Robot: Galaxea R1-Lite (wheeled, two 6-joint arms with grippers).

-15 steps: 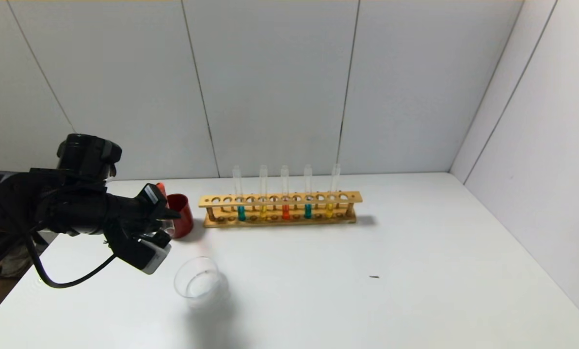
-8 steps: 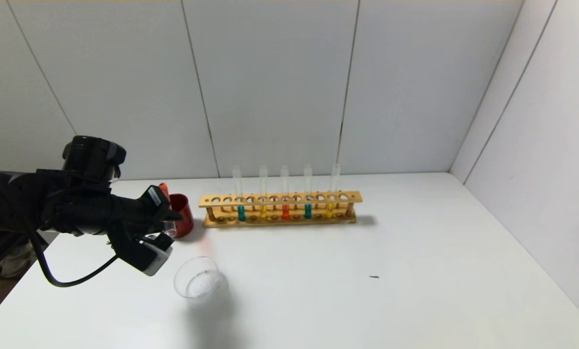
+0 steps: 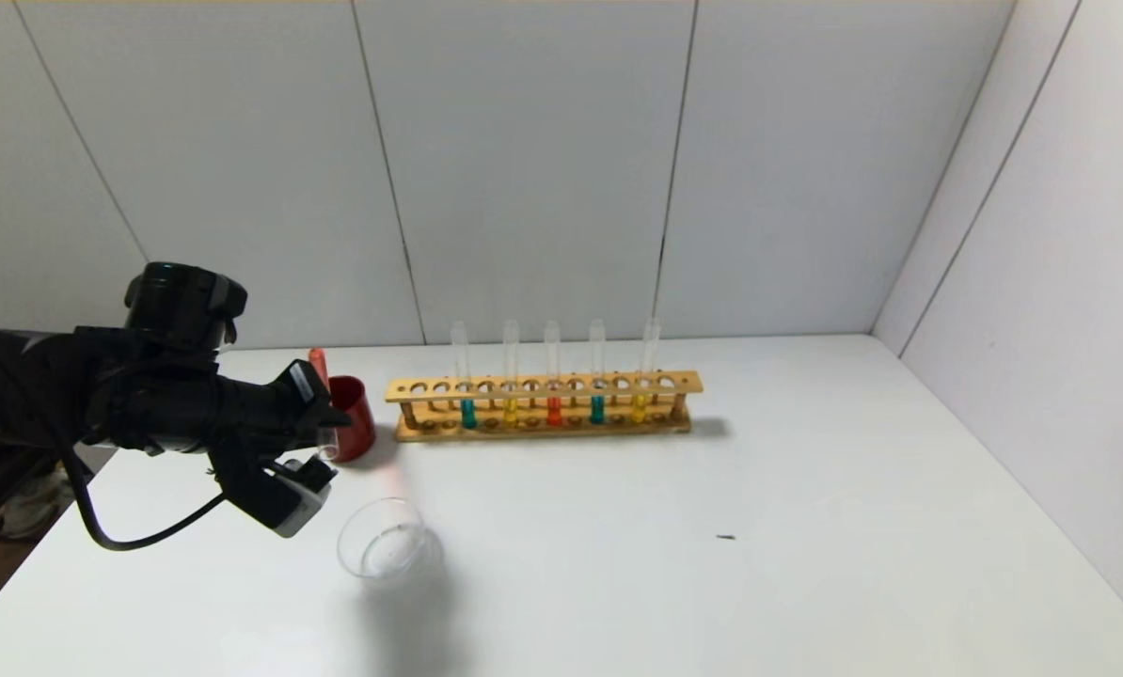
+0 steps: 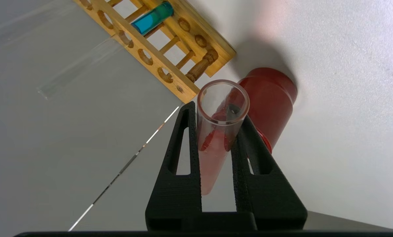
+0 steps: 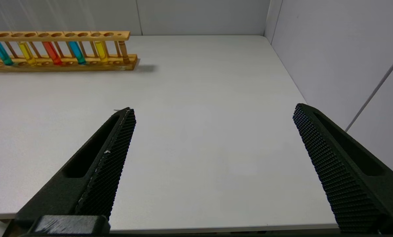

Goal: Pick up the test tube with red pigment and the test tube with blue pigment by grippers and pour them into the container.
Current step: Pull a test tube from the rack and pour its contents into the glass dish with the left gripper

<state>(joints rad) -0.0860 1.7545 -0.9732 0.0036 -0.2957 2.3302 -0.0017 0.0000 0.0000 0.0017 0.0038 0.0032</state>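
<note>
My left gripper [image 3: 324, 425] is shut on the test tube with red pigment [image 3: 318, 358], held tilted with its closed red end toward the back wall and its open mouth toward the front, in front of the red cup and behind the clear glass container [image 3: 387, 548]. In the left wrist view the fingers [image 4: 185, 138] clamp this tube [image 4: 216, 131], and red liquid lies along its inside. Two tubes with blue pigment [image 3: 468, 412] [image 3: 597, 408] and another red one [image 3: 554, 410] stand in the wooden rack [image 3: 543, 385]. My right gripper [image 5: 214, 109] is open and empty over the table's near right part.
A dark red cup [image 3: 353, 414] stands just behind the left gripper, left of the rack; it also shows in the left wrist view [image 4: 269, 98]. Two yellow tubes [image 3: 511, 410] stand in the rack. A small dark speck [image 3: 726, 537] lies on the white table. Walls close the back and right.
My left arm has shifted slightly toward the rack, and the held tube's red closed end shows a little more. Nothing else has moved.
</note>
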